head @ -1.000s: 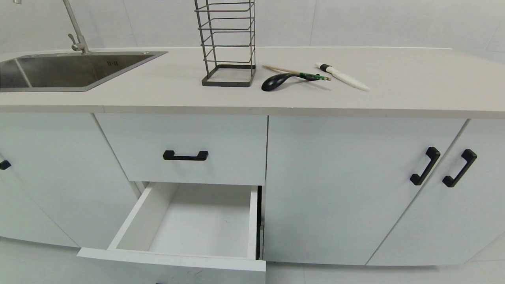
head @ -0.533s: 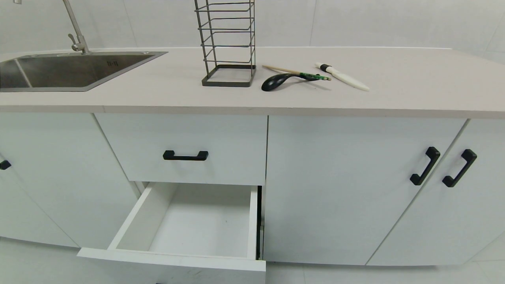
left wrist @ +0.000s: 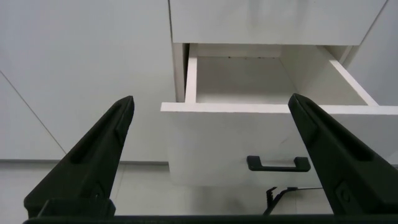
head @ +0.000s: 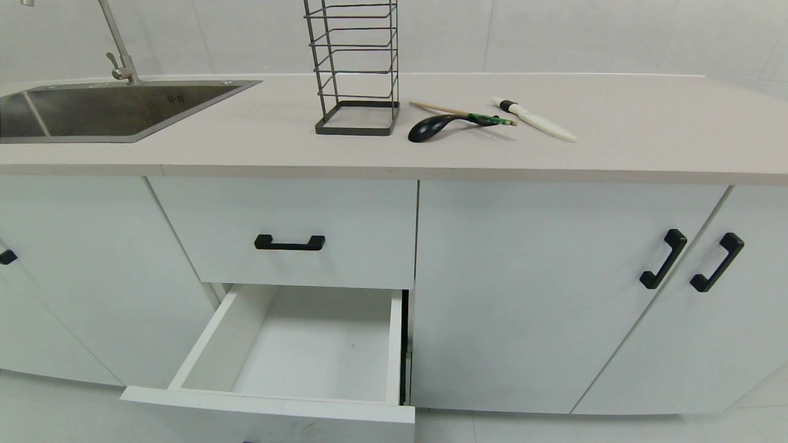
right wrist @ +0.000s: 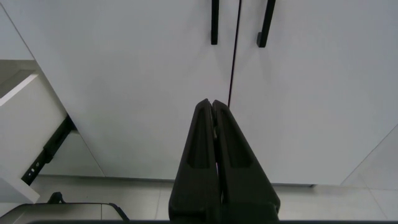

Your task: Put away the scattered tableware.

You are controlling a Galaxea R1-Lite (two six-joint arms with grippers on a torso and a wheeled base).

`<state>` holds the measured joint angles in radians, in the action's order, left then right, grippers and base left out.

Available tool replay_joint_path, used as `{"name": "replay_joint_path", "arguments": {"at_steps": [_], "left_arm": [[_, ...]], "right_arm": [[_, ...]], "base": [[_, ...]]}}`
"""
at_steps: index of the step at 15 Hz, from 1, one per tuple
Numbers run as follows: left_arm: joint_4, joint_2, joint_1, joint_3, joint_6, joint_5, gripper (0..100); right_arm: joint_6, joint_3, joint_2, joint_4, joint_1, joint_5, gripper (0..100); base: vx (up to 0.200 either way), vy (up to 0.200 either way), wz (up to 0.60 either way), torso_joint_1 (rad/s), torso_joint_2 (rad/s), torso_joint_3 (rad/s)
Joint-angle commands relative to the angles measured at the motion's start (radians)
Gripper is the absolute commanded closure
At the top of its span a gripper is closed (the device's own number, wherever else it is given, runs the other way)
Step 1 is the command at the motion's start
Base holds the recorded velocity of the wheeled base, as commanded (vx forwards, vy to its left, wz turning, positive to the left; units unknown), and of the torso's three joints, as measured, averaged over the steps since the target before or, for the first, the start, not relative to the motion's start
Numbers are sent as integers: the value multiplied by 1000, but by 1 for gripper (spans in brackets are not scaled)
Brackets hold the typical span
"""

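**Q:** Which parts lie nearest?
**A:** The left gripper (left wrist: 211,99), with its fingers spread wide apart. The right gripper (right wrist: 211,107), with its fingers pressed together tip to tip.

**Q:** What stands ahead of each?
**A:** Straight ahead of the left gripper is the open drawer (left wrist: 249,134), pulled out. Its white front panel spans the gap between the fingers and carries a black drawer handle (left wrist: 278,163). Beyond the right gripper's tips stand two cabinet doors (right wrist: 124,93). The seam between them runs in line with the closed fingers, with a black door handle (right wrist: 214,22) on either side of it.

**Q:** And farther on?
**A:** In the head view, a closed drawer (head: 289,209) sits directly over the open one. Above it runs the countertop (head: 246,151).

**Q:** Where is the tableware?
**A:** It lies on the countertop, higher than the drawer and doors that the grippers face, and well apart from both grippers. It sits over the left one of the right gripper's two doors. The black spoon (head: 431,127) lies closest to the counter's front edge. The chopsticks (head: 458,112) touch its handle. The white knife (head: 537,121) lies near them, apart, toward the right gripper's side.

**Q:** What is farthest?
**A:** A wire rack (head: 357,67) stands upright just beside the spoon, toward the left gripper's side. Farther that way is the sink (head: 123,104) with its tap (head: 120,52).
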<state>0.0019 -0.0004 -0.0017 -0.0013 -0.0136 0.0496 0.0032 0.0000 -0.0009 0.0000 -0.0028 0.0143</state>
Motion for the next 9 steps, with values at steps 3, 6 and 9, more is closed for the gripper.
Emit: {"name": "replay_joint_path", "arguments": {"at_steps": [3,6,9], "left_arm": [[0,0,0,0,-5,0,0],[0,0,0,0,-6,0,0],[0,0,0,0,-6,0,0]], "right_arm": [[0,0,1,0,0,1,100],[0,0,1,0,0,1,100],[0,0,1,0,0,1,100]], "base": [[0,-67,0,-1,1,-1],[0,-133,0,0,0,5],[0,0,0,0,0,0]]}}
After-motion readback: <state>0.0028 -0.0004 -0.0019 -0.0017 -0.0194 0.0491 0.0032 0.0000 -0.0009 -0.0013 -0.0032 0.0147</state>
